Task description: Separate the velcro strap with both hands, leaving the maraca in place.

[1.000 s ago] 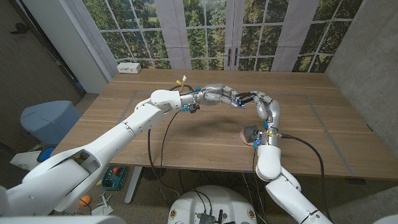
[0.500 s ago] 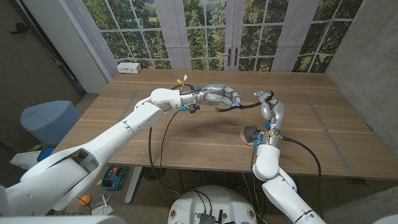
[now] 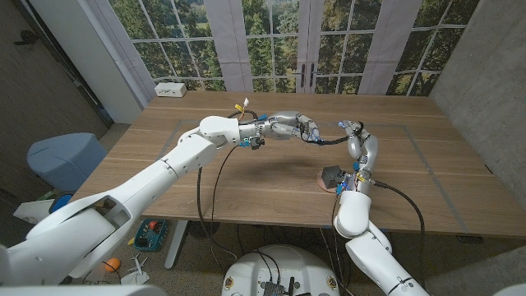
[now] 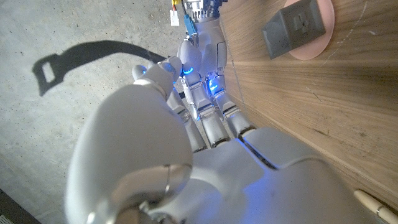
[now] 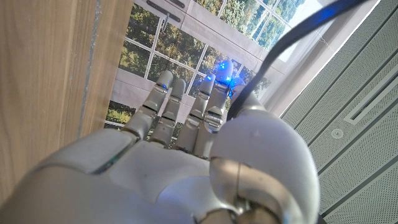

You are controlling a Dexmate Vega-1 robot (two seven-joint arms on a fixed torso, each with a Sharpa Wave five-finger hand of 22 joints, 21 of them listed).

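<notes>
Above the table (image 3: 246, 177), both hands (image 3: 297, 126) (image 3: 353, 136) grip the strap (image 3: 327, 140).

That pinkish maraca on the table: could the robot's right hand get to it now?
Probably not now: the right hand is raised, holding the black strap with the left hand. The maraca sits beside its forearm.

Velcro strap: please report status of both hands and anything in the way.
Left robot hand grips the velcro strap; right robot hand at its other end, grip unclear. Strap lifted above table. Maraca beside right wrist, untouched.
</notes>
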